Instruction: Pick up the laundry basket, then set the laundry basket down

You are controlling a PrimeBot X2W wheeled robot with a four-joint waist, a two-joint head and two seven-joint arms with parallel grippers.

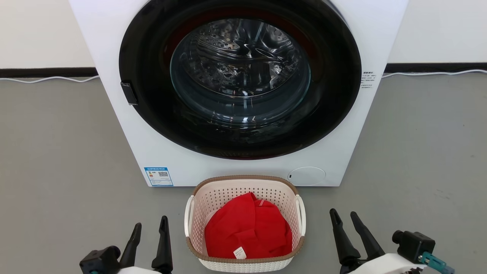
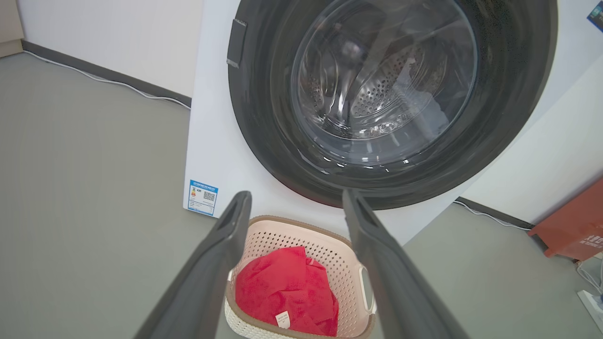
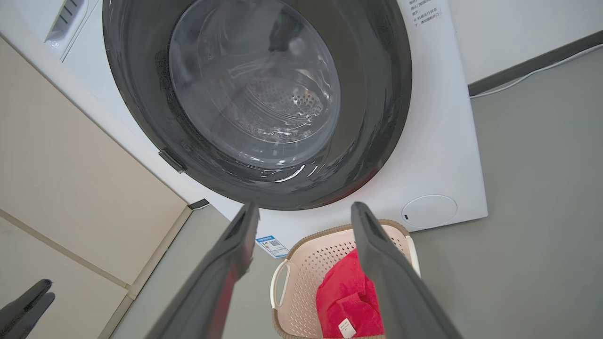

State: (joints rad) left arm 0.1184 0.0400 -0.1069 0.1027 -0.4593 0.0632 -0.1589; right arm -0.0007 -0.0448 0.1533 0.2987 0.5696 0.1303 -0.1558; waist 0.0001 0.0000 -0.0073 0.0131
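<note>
The laundry basket (image 1: 228,194) is small, cream-white and perforated, with a brown rim and two white side handles. It stands on the grey floor in front of the washer and holds a red cloth (image 1: 247,228). My left gripper (image 1: 151,224) is open to the left of the basket, apart from it. On the basket's right, my right gripper (image 1: 345,214) is open too and touches nothing. The basket (image 2: 301,233) lies beyond my left fingers (image 2: 221,254) in the left wrist view. In the right wrist view the basket (image 3: 311,263) shows between my right fingers (image 3: 377,254).
A white front-loading washer (image 1: 152,144) with a dark round door (image 1: 239,76) stands right behind the basket. A white cable (image 1: 45,79) runs along the wall. An orange-red box (image 2: 572,226) sits on the floor to the washer's side. A beige cabinet (image 3: 70,188) flanks the washer.
</note>
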